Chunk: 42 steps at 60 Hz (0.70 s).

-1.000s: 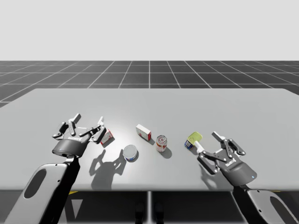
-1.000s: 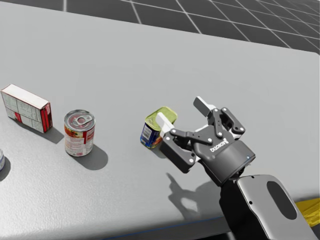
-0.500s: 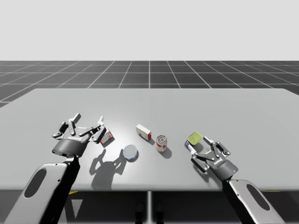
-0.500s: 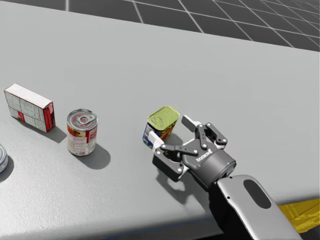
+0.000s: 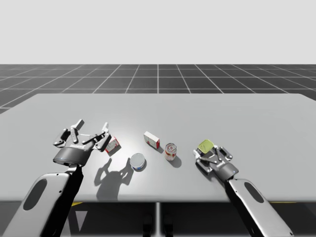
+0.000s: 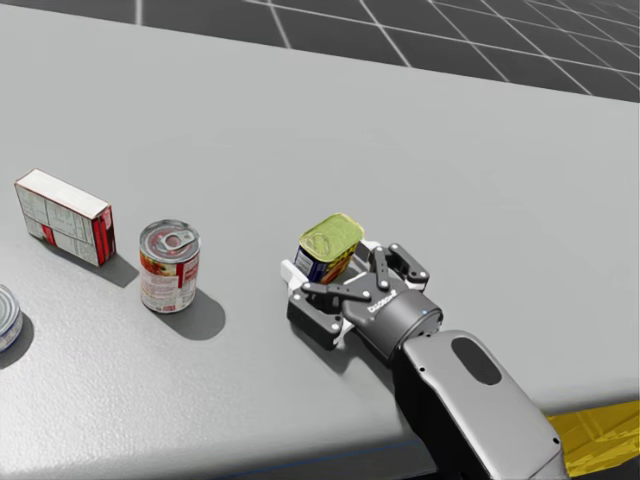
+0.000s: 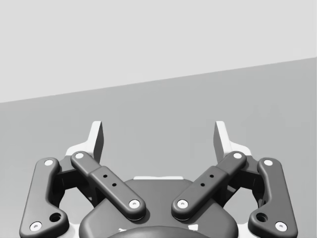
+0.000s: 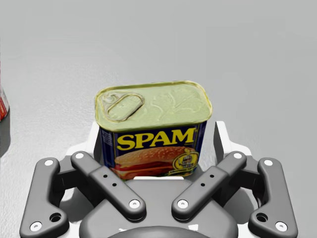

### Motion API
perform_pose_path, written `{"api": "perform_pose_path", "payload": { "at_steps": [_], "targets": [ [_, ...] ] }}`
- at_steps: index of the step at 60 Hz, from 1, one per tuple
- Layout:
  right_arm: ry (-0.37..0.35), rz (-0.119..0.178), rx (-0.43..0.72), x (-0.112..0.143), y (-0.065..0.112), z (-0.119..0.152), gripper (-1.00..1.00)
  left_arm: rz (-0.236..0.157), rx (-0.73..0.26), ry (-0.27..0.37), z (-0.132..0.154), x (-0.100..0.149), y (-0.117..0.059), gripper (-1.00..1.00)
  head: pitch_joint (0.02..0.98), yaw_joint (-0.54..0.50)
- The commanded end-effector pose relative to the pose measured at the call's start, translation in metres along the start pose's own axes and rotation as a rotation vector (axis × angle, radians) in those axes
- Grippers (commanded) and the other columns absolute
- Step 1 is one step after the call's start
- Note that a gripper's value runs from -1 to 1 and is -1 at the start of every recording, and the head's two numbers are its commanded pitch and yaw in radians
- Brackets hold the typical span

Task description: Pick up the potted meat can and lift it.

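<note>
The potted meat can (image 8: 153, 134) is a blue rectangular tin with a yellow-green pull-tab lid. It stands upright on the grey table, right of centre (image 5: 205, 146) (image 6: 330, 245). My right gripper (image 8: 158, 141) is open and low over the table, with the can between its two white fingers. In the high view the right gripper (image 5: 206, 153) sits just in front of the can. In the head view this same gripper (image 6: 330, 262) straddles the can. My left gripper (image 5: 92, 127) hovers open at the table's left, holding nothing (image 7: 158, 136).
A red and white box (image 5: 113, 144) lies by the left gripper. A second white box (image 5: 152, 140) (image 6: 62, 217), a round red-labelled can (image 5: 171, 151) (image 6: 168, 266) and a flat blue tin (image 5: 138, 161) (image 6: 5, 318) stand left of the meat can.
My right gripper has dropped and slid forward until the meat can stands between its open fingers. My head has turned slightly. The left arm has stayed still.
</note>
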Motion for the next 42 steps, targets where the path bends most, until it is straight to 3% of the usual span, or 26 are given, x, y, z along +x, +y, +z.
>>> {"api": "perform_pose_path", "payload": {
  "at_steps": [1, 7, 8, 9, 10, 12, 26, 42],
  "targets": [
    [0.006, 0.003, -0.008, -0.003, -0.0032, -0.0092, -1.0, 0.0, 0.0, -0.002, 0.0003, 0.0007, -0.0001, -1.0, 0.823, -0.37],
    [0.008, 0.034, -0.011, -0.006, -0.0024, -0.0081, -0.98, -0.003, -0.001, -0.002, 0.0003, 0.0004, -0.0006, -1.0, 0.819, -0.37],
    [0.021, 0.027, -0.018, -0.0064, -0.0028, -0.0081, -0.41, -0.003, -0.001, -0.002, 0.0004, 0.0005, -0.0008, -1.0, 0.818, -0.37],
    [0.023, 0.024, -0.017, -0.0068, -0.0024, -0.0078, -0.1, -0.003, -0.001, -0.002, 0.0004, 0.0005, -0.0008, -1.0, 0.816, -0.37],
    [0.023, 0.031, -0.006, -0.007, -0.0022, -0.0072, 0.72, -0.004, -0.001, -0.002, 0.0005, 0.0005, -0.0009, -1.0, 0.81, -0.37],
    [0.024, 0.029, -0.002, -0.0071, -0.0027, -0.0071, 0.96, -0.004, -0.002, -0.002, 0.0005, 0.0006, -0.0011, -1.0, 0.803, -0.37],
    [0.042, 0.009, 0.01, -0.0081, -0.0032, -0.0066, 0.99, -0.01, 0.001, -0.003, 0.0013, 0.0003, -0.002, -1.0, 0.616, -0.39],
    [0.047, 0.022, 0.021, -0.0105, -0.0026, -0.0062, 1.0, -0.012, -0.001, -0.002, 0.0018, -0.0006, -0.003, -1.0, 0.484, -0.41]
  ]
}}
